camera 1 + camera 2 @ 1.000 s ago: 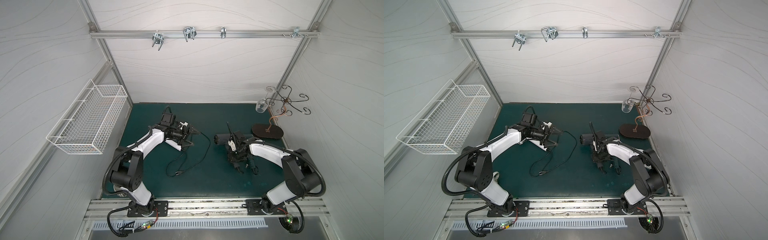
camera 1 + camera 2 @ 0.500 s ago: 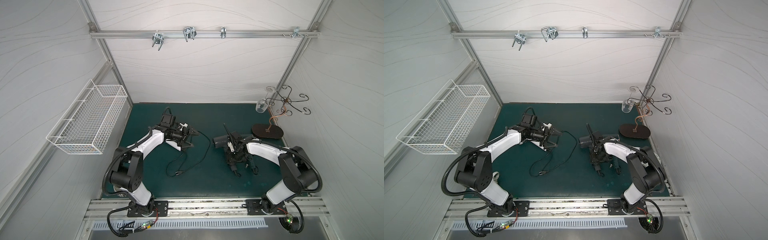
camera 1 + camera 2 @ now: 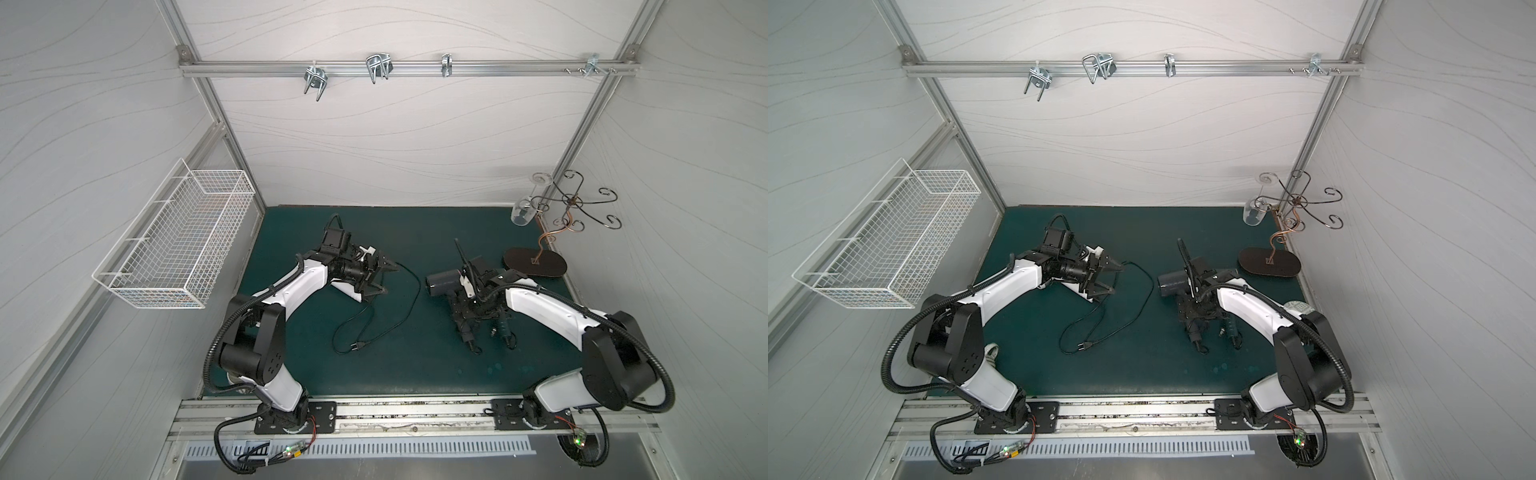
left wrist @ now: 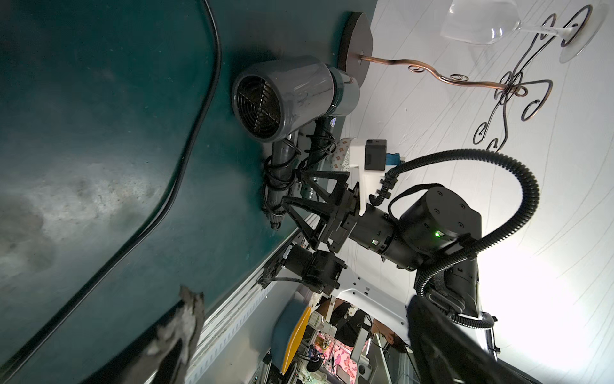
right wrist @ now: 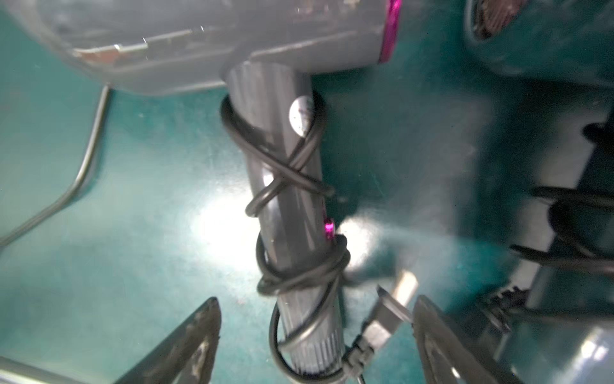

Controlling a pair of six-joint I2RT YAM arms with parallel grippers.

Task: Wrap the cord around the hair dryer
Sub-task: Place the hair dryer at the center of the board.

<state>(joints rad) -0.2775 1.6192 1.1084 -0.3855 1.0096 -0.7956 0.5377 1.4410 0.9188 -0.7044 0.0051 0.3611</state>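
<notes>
A grey hair dryer [image 3: 442, 284] [image 3: 1173, 284] [image 4: 289, 96] [image 5: 199, 43] lies on the green mat right of centre. Black cord [image 5: 292, 179] is wound in crossing loops round its handle. Its plug [image 5: 388, 319] lies loose by the handle's end. My right gripper [image 3: 469, 316] [image 3: 1192, 311] [image 5: 315, 301] stands open astride that handle end, gripping nothing. A loose cord [image 3: 409, 299] [image 3: 1144, 299] [image 4: 186, 156] curves over the mat to a plug [image 3: 358, 344]. My left gripper [image 3: 388, 280] [image 3: 1117, 279] [image 4: 300, 299] is open and empty beside it.
A second dark handle [image 3: 505, 330] [image 4: 319, 139] wound with cord lies next to the dryer. A metal glass stand [image 3: 536, 262] with a hanging wine glass [image 3: 521, 214] is at the back right. A white wire basket [image 3: 178, 245] hangs on the left wall.
My right gripper's jaws have opened wide around the dryer's handle end, leaving the plug free. The left arm has not moved.
</notes>
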